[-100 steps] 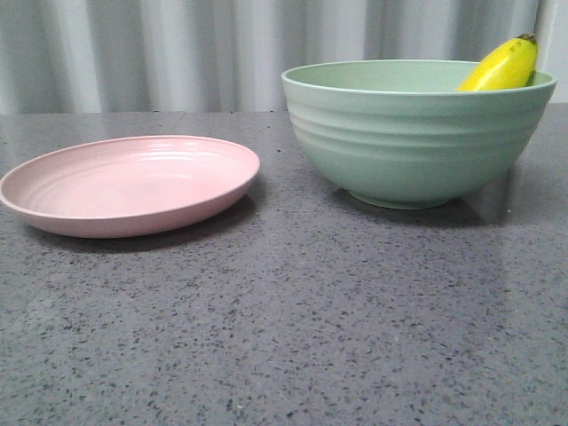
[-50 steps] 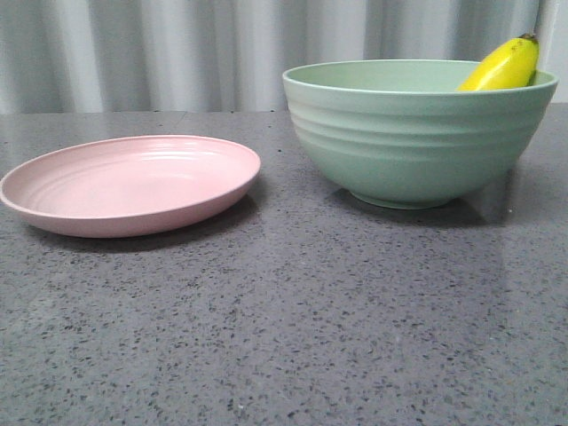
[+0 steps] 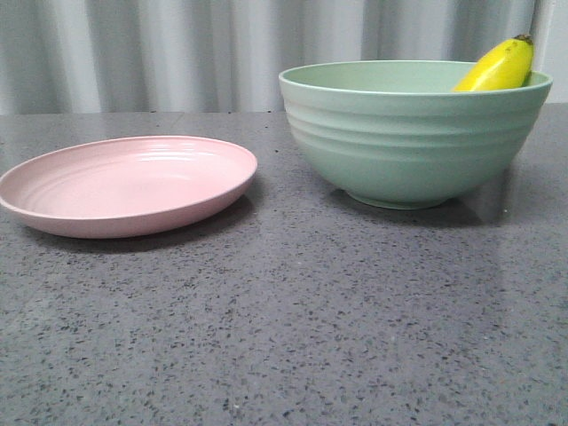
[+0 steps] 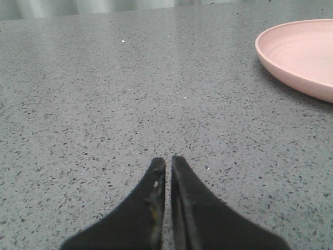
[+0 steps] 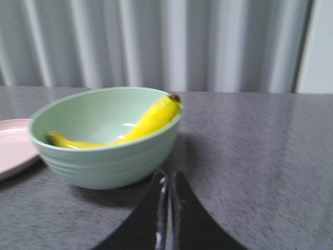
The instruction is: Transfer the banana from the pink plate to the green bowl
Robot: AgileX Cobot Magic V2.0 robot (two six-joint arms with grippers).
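Right wrist view: the glossy yellow banana stays in the ridged mint-green bowl beyond the right gripper, pinched narrow, empty; transfer looks finished.

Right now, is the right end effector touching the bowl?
Apart. In the right wrist view the right end effector, shut and empty, sits back from the bowl, with a strip of bare table between its tips and the bowl's wall.

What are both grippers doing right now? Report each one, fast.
Left gripper: closed, holding nothing, over bare table.
Right gripper: closed, holding nothing; the banana lies in the green bowl.
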